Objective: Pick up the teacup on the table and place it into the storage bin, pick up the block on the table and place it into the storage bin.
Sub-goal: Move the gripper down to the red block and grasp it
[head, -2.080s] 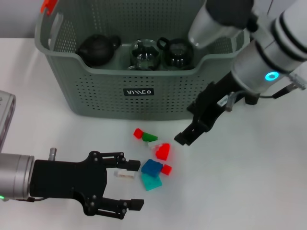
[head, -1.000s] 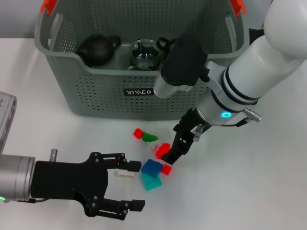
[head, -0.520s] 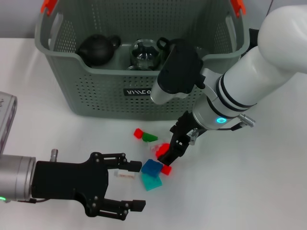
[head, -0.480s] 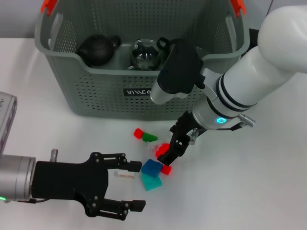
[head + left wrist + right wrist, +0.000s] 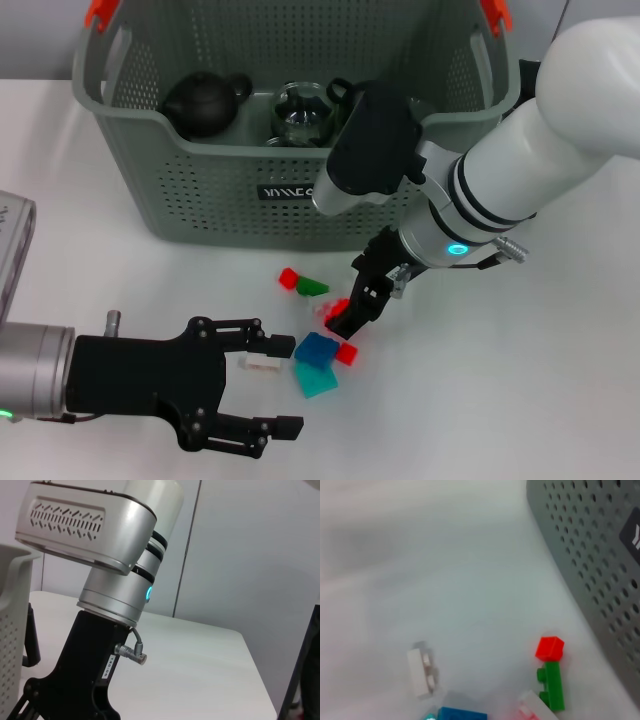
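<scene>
Grey-green perforated plastic forms the storage bin [image 5: 200, 190], which is seen beyond the right tool [image 5: 350, 318] with orange handle clips [image 5: 97, 12] at its top corners and a small black label [image 5: 288, 191] on its front wall. Three vessels are held inside it in a row: a dark round teapot [image 5: 203, 103], a clear glass teacup [image 5: 300, 115], and a dark cup [image 5: 350, 105] partly hidden by the right arm.

The right tool is lowered onto a cluster of small blocks on the white bench [image 5: 520, 380], just in front of the bin. Its tips are set at a red block [image 5: 340, 312]; whether they are pinching it cannot be told. Beside the tips, toward the left tool, a blue block [image 5: 316, 349], a teal block [image 5: 317, 380] and a small red block [image 5: 347, 353] are seen. Between the right tool and the bin, a red cube [image 5: 549, 648] is touched by a green brick [image 5: 551, 685]. A white brick [image 5: 421, 672] lies apart from these.

The left tool [image 5: 285, 385] is held low near the front bench edge, its black fingers [image 5: 262, 346] spread wide, with the white brick just by the upper finger. Pale wall panels [image 5: 250, 555] are shown behind the bench in the left wrist view.
</scene>
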`<state>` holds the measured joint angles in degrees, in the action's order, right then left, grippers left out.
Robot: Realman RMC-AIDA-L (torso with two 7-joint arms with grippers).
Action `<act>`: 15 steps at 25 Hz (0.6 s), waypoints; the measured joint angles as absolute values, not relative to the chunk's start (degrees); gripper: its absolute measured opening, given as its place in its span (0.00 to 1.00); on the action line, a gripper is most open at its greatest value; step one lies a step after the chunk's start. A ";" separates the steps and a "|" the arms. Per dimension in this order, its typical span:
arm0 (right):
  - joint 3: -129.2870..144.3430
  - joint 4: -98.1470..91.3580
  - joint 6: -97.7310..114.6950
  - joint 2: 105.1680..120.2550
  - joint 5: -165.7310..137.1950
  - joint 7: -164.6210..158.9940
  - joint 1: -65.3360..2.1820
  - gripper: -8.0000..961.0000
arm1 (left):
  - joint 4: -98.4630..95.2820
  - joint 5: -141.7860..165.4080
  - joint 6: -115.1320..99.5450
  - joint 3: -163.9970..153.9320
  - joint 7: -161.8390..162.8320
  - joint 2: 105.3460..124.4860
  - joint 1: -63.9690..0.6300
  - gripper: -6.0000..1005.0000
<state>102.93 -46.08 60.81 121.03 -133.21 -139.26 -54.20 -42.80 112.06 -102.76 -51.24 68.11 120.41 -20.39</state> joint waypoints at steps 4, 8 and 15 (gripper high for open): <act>103.76 -45.64 60.33 121.03 -132.50 -139.25 -54.29 0.97 | -42.80 112.06 -102.75 -51.24 68.11 120.41 -20.39 0.81; 104.61 -45.19 60.19 121.03 -131.99 -139.20 -54.48 0.97 | -42.80 112.06 -102.70 -51.24 68.11 120.41 -20.39 0.81; 104.77 -45.17 59.66 121.03 -131.99 -139.18 -54.42 0.97 | -42.75 112.06 -102.65 -51.24 68.11 120.41 -20.39 0.81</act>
<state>104.77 -45.17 59.66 121.03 -131.99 -139.18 -54.42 -42.75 112.06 -102.65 -51.24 68.11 120.41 -20.39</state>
